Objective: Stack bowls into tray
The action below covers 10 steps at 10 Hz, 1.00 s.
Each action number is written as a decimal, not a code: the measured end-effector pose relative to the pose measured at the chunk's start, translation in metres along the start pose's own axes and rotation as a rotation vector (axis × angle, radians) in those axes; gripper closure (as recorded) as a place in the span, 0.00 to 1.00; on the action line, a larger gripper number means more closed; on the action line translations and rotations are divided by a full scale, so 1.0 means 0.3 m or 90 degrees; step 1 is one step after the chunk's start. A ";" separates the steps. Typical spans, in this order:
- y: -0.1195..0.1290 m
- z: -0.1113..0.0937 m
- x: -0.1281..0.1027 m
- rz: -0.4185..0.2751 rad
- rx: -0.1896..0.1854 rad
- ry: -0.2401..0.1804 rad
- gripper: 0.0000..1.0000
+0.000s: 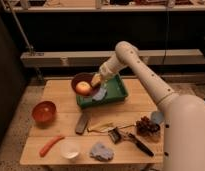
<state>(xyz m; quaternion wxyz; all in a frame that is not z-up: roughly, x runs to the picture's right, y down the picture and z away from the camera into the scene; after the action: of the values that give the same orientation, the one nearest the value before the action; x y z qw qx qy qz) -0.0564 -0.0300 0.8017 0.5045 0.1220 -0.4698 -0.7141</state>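
Over the left rim of the tray [118, 90], a maroon bowl [81, 81] is held clamped by the gripper [96, 80]; the orange-red bowl [44, 111] is left well apart.

The tray [116, 90] stands at the centre of the frame, on the back part of the table [56, 90]. The gripper [96, 80] is at the tray's left end, and one bowl [82, 82] is just left of it, over that end. The other bowl [44, 111] sits on the table at the left of the frame, well apart from the tray.
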 end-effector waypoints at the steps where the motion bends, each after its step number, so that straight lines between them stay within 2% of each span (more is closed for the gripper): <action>1: -0.061 0.058 0.023 -0.016 0.016 -0.014 1.00; 8: -0.075 0.071 0.026 -0.019 0.019 -0.014 1.00; 10: -0.098 0.079 0.034 -0.011 0.023 0.006 1.00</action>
<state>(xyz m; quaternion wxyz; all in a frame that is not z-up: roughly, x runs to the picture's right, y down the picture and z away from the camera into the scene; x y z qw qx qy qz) -0.0944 -0.0242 0.7940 0.4983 0.1385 -0.4794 -0.7090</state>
